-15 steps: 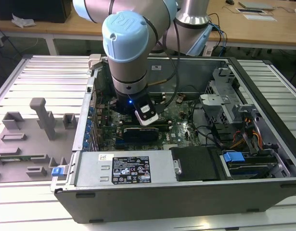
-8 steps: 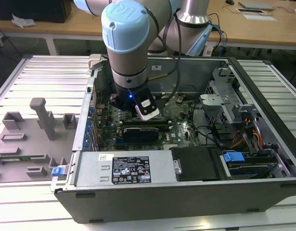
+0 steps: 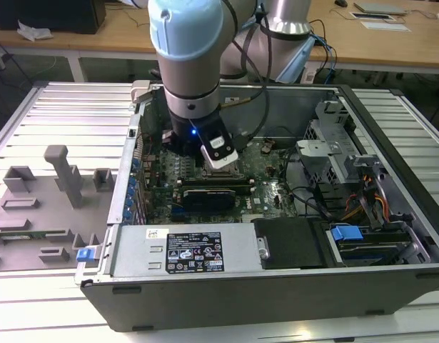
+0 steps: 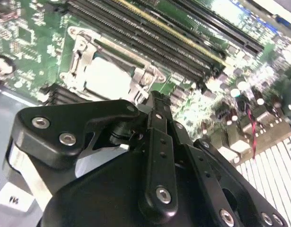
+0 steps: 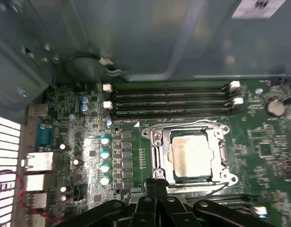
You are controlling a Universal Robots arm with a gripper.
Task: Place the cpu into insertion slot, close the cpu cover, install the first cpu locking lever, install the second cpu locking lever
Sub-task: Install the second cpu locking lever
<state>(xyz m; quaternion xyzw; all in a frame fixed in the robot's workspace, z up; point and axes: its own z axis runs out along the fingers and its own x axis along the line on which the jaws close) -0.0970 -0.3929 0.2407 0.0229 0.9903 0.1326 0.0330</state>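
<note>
The cpu point(image 5: 191, 152) lies flat in the insertion slot point(image 5: 192, 180), its pale metal face showing through the window of the cpu cover point(image 5: 157, 142). The cover lies down over the chip, and it shows as well in the second wrist view, cpu point(image 4: 107, 78) and cover point(image 4: 78, 56). A thin wire lever point(image 5: 183, 125) runs along the cover's edge beside the memory slots. My gripper point(image 5: 157, 182) is shut with nothing between its fingers. Its tips point(image 4: 154, 98) hang just at the socket's edge, close to the cover's corner latch point(image 4: 146, 78). In the exterior view the gripper point(image 3: 199, 161) reaches down into the open computer case.
Long black memory slots point(image 5: 169, 99) flank the socket on both sides. The case wall point(image 5: 150, 38) rises close behind them. A grey drive cage point(image 3: 333, 153) and cables point(image 3: 362, 204) fill the exterior view's right. A grey fixture tray point(image 3: 41, 207) lies outside the case on the left.
</note>
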